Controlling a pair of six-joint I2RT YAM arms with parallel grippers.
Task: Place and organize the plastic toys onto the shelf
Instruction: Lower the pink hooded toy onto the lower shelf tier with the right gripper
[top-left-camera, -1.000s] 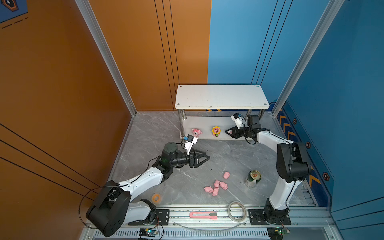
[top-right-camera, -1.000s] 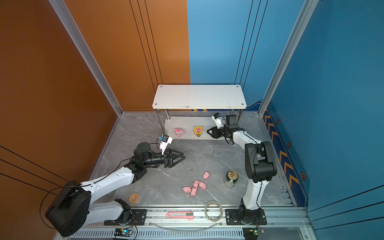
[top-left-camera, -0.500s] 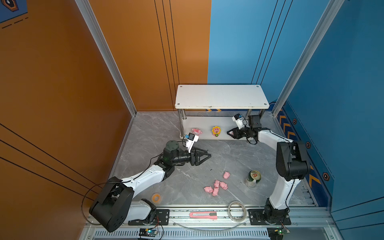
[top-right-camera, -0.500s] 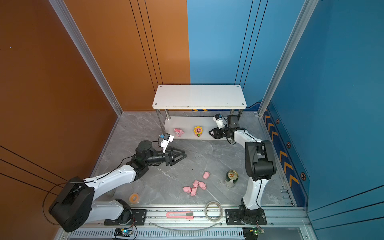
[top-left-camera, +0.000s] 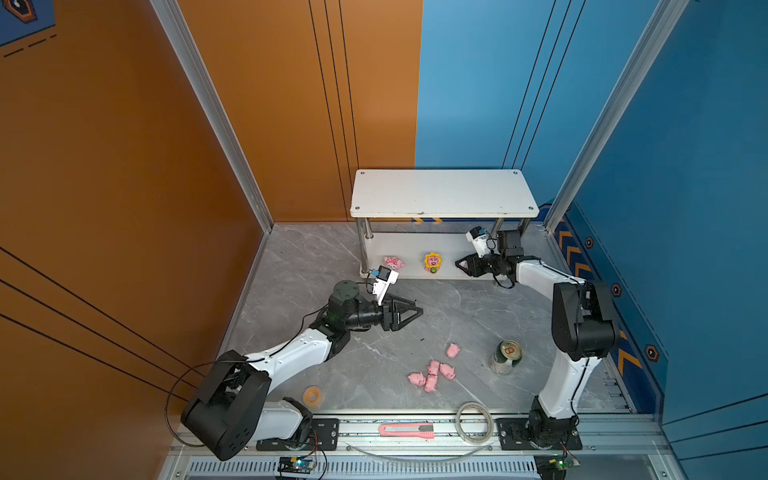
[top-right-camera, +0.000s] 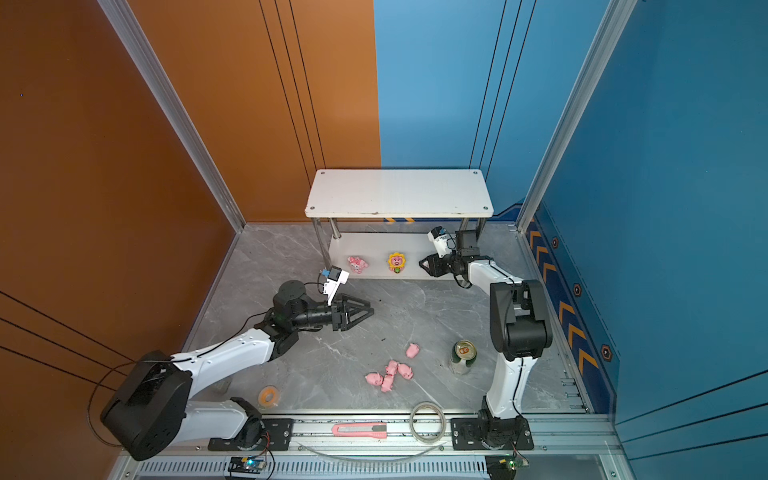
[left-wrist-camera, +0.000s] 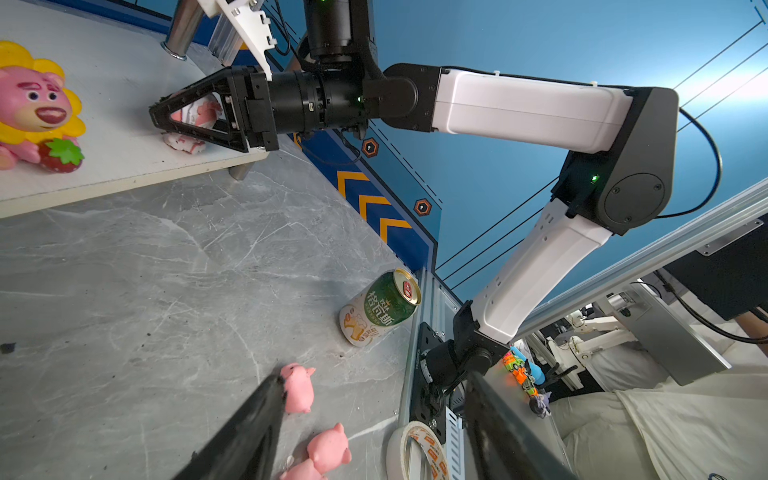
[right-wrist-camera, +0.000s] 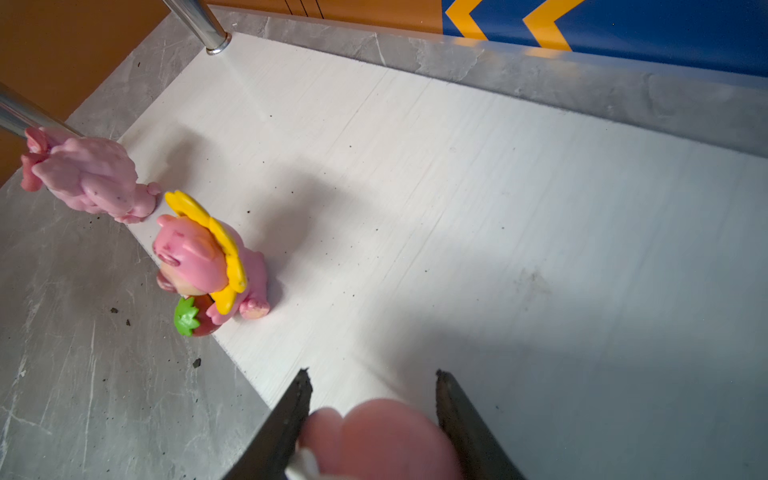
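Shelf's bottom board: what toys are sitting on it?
A pink-white toy, a sunflower toy, and a white-pink toy that the right gripper holds and mostly covers. The top board hides the back from above.

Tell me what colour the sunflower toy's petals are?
Yellow petals, best seen in the left wrist view.

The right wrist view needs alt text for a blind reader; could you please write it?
The right gripper holds a pink-white plastic figurine over the white shelf board. At its edge sit a yellow sunflower-faced pink figurine and a plain pink figurine beside a chrome leg.
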